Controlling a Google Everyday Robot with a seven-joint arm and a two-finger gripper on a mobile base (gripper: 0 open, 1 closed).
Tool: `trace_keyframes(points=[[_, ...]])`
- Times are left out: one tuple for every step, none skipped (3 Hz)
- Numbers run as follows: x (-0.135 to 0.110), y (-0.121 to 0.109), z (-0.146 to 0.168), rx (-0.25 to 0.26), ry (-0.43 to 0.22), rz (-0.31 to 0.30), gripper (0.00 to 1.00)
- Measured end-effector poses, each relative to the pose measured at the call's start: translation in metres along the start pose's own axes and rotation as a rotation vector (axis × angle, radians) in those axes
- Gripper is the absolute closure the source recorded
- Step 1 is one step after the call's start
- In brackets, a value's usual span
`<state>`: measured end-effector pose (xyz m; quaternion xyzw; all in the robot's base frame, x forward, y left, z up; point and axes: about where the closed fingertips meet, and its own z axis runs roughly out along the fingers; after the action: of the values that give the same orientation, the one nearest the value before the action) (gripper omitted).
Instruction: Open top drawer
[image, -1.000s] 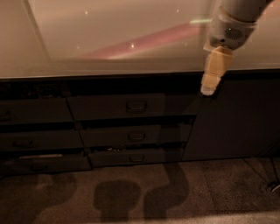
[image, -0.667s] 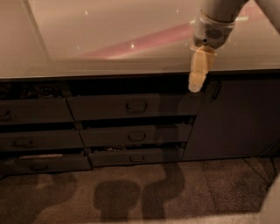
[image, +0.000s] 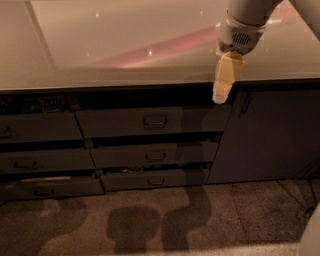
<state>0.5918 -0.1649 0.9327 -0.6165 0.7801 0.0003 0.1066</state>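
Observation:
The top drawer (image: 150, 121) is a wide dark grey front in the middle column just under the counter, with a small loop pull (image: 155, 121) at its centre. A dark gap runs above its front. My gripper (image: 220, 94) hangs pale and pointing down from the arm at the upper right. It is in front of the counter's edge, above the drawer's right end and well to the right of the pull. It holds nothing that I can see.
Two shorter drawers (image: 155, 156) sit below the top one, and a second column of drawers (image: 40, 160) stands at the left. A plain dark cabinet door (image: 270, 135) is at the right. The glossy countertop (image: 125, 45) spans the top. Carpet floor (image: 150, 220) lies below.
My gripper has moved left along the counter's edge, toward the middle drawer column. The drawers have not moved.

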Motion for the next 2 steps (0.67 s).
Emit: trace_keyframes(points=[[0.002, -0.005, 0.036, -0.009, 0.024, -0.004, 0.0], [0.0, 0.001, 0.076, -0.035, 0.07, -0.038, 0.0]])
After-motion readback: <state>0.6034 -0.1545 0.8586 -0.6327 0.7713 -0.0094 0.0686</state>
